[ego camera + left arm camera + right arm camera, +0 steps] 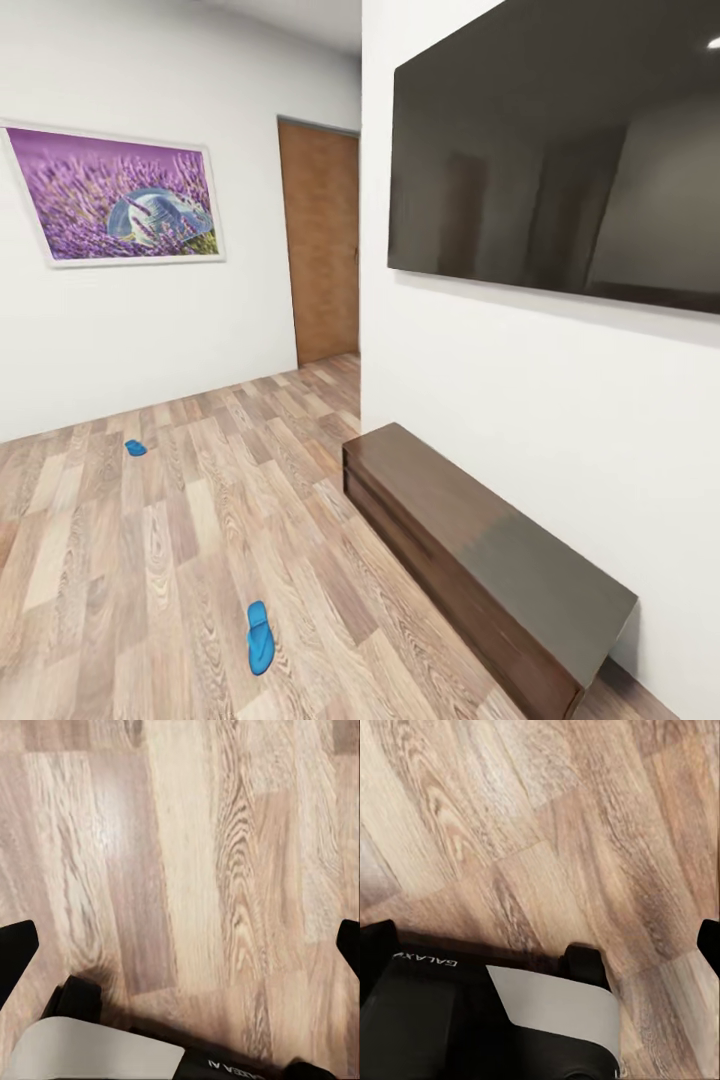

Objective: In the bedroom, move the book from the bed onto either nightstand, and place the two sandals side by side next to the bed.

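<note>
Head view shows two blue sandals on the wood floor left of the long wall bench (480, 560), the near sandal (260, 637) lengthwise towards the robot, the far sandal (135, 448) well apart beyond it; both grippers stand spread wide, holding nothing.

Head camera: high, facing forward and slightly down across room toward white walls, brown wooden door (322, 245), light brown wood-plank floor (180, 560) below. Left wrist camera: close above same plank floor (195, 847), facing straight down. Right wrist camera: likewise close, downward over planks (547, 817). All three views share floor
</note>
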Available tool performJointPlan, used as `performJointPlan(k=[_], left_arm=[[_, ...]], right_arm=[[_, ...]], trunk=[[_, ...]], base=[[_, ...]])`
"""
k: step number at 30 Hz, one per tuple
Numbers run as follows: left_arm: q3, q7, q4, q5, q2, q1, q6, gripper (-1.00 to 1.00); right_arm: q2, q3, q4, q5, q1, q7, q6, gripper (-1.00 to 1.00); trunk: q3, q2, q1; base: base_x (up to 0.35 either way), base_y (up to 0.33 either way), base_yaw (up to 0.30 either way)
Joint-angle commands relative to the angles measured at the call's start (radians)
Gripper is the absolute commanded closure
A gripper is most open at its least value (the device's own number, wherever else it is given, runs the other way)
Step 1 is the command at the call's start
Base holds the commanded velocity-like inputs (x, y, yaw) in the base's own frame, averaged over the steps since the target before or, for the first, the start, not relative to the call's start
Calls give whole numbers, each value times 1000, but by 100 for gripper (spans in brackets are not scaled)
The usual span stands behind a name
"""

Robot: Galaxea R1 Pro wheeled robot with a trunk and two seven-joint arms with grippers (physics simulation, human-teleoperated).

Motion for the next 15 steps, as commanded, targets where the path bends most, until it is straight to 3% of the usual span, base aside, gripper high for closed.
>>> performJointPlan(k=[1, 5, 15], left_arm=[[0, -4, 0, 10, 0, -1, 6, -100], [15, -11, -3, 33, -2, -62, 26, -100], [26, 24, -6, 70, -6, -148, 42, -100]], right_arm=[[0, 6, -2, 7, -1, -1, 8, -100], [6, 6, -33, 15, -59, 2, 65, -100], [8, 7, -100, 21, -104, 4, 113, -100]], trunk=[[-1, -1, 0], [-1, -1, 0], [-1, -1, 0]], base=[[0, 0, 292], [0, 0, 293], [0, 0, 294]])
